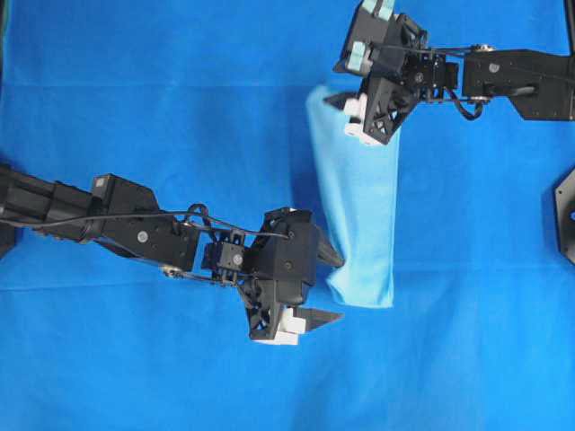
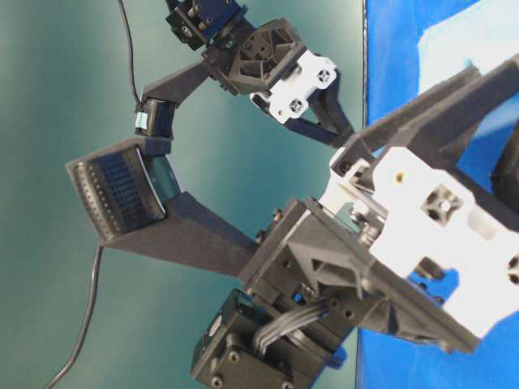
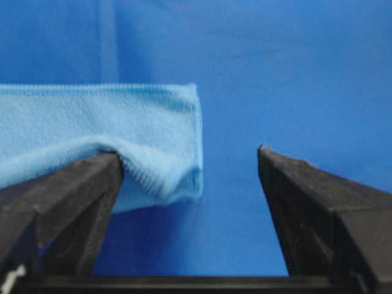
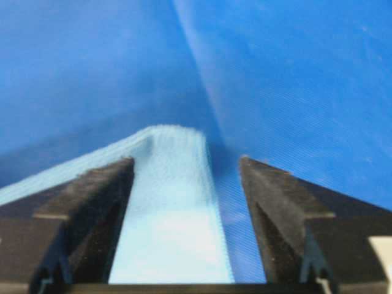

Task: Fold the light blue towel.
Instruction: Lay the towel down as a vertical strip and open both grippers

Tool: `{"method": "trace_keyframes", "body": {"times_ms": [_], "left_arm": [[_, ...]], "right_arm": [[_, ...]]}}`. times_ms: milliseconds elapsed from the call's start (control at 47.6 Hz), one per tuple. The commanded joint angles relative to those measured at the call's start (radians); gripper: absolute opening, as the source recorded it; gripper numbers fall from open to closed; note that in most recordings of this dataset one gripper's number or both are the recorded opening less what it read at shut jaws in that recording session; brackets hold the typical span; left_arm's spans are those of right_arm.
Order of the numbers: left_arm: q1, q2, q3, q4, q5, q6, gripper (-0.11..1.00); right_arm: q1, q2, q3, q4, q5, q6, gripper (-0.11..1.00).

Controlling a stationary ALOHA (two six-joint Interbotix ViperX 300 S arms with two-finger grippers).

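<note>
The light blue towel [image 1: 359,206] lies folded into a long narrow strip on the table, running from the upper middle down to the lower middle. My left gripper [image 1: 337,287] is open at the strip's lower left corner. In the left wrist view, the gripper [image 3: 190,159] has its left finger at the raised edge of the towel [image 3: 92,122] and its right finger over bare table. My right gripper [image 1: 338,83] is open at the strip's top end. In the right wrist view, the gripper [image 4: 184,162] has the towel [image 4: 174,208] between its open fingers, nothing pinched.
A deep royal-blue table covering [image 1: 135,108] spreads under everything, with soft creases. A black fixture [image 1: 566,215] sits at the right edge. The table-level view shows both arms close up against a teal wall [image 2: 65,81].
</note>
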Motion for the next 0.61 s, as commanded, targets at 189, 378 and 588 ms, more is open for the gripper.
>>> {"method": "trace_keyframes", "body": {"times_ms": [189,378,588], "left_arm": [[-0.002,-0.198,-0.018,0.002,0.193,0.006,0.84],[0.017,-0.319,0.023,0.005,0.244,0.044,0.84],[0.097,-0.393,0.120,0.005,0.173,0.103,0.83]], "right_arm": [[0.044,-0.107,0.028,-0.003,0.044,0.000,0.60],[0.114,-0.261,0.101,0.000,0.095,0.006,0.61],[0.147,-0.453,0.229,0.032,0.087,0.021,0.60]]}}
